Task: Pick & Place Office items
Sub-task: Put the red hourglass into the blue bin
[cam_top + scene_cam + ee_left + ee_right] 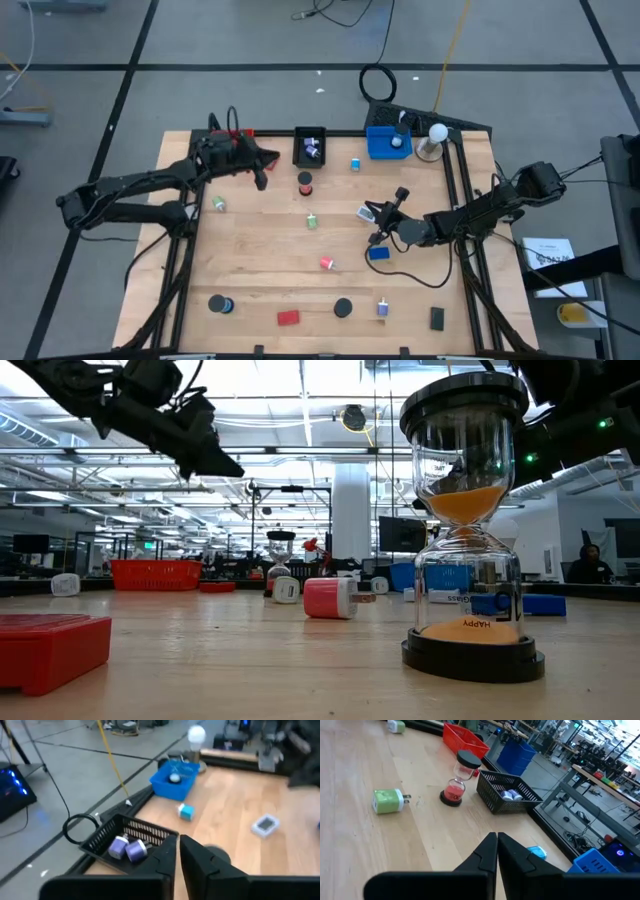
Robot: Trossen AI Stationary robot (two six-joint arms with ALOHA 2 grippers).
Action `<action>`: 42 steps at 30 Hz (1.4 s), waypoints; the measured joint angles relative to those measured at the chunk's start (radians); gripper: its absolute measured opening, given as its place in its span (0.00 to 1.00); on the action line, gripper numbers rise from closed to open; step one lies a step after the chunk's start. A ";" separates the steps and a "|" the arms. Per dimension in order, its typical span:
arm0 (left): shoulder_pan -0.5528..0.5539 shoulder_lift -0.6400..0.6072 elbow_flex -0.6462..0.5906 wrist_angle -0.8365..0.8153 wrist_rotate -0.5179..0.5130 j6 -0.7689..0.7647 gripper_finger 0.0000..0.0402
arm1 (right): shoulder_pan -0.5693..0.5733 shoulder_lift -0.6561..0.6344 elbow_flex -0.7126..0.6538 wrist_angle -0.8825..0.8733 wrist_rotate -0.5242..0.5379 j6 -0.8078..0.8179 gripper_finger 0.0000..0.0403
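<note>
Left claw (262, 180) hangs above the far left part of the pale wooden counter (260, 260), between the red mesh tray (232, 134) at the far edge and the black mesh tray (310, 146). Its fingers (167, 857) are pressed together, clenched on nothing visible.

Nearest items to the left claw: a small flat red block right by the fingertips, then 2 purple plug-shaped pieces (127, 848) lying inside the black mesh tray, just beyond the fingertips in the left wrist view. A red-sand hourglass with black caps (305, 184) stands on the counter just to the claw's right, apart from it. A small green block (218, 204) lies near, toward the front.

Right claw (377, 238) sits low over the right-centre of the counter, fingers (487, 852) shut tight, nothing between them. A blue rectangular block (378, 254) lies just in front of its tip in the high view; contact cannot be told. A small white device with a grey screen lies just behind it.

Other items, well apart from both claws:
- green plug adapter (312, 221), mid-counter
- red and white block (327, 263), mid-counter
- teal cube (355, 165), beside the blue plastic tray (385, 146)
- black disc on blue (219, 304), flat red block (288, 318), black round disc (343, 308), small blue-white piece (383, 307), black rectangular block (437, 318), all along the front edge

The blue tray holds 1 pale round piece. White ball-shaped lamp (436, 134) stands at the far right corner.
</note>
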 joint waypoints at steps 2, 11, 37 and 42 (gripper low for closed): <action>-0.032 -0.001 -0.018 0.008 -0.025 0.029 0.03 | 0.000 0.000 0.000 0.000 0.000 -0.009 0.01; -0.220 0.000 -0.201 0.344 -0.102 0.020 0.01 | 0.000 0.000 0.000 0.000 0.000 0.002 0.00; -0.603 0.147 -0.370 0.742 -0.295 0.028 0.04 | 0.134 -0.169 0.070 -0.097 0.003 0.073 0.06; -0.615 0.258 -0.369 0.861 -0.295 0.031 0.04 | 0.164 -0.168 0.164 -0.330 -0.010 0.196 0.15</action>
